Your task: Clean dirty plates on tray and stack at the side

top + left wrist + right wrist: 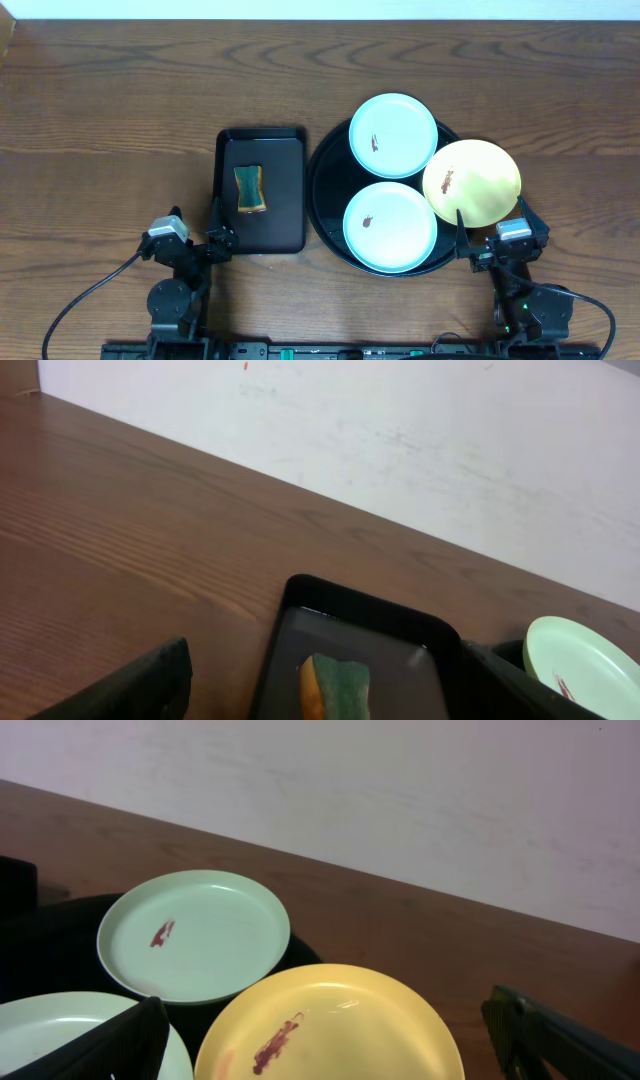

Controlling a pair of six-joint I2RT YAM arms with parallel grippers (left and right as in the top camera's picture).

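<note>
The round black tray (325, 195) holds three plates. A mint plate (393, 135) lies at its far side and a second mint plate (390, 227) at its near side. The yellow plate (472, 182) rests at the right and overhangs the rim. Each carries a small brown smear. My right gripper (492, 228) stands open just in front of the yellow plate (330, 1025), with nothing between its fingers (125, 1045). My left gripper (195, 222) is open near the small tray's front left corner, holding nothing.
A rectangular black tray (285, 215) lies left of the round one, with a green and orange sponge (250, 189) on it. In the left wrist view the sponge (335, 685) sits ahead between the fingers. A white wall (400, 790) backs the wooden table (110, 120).
</note>
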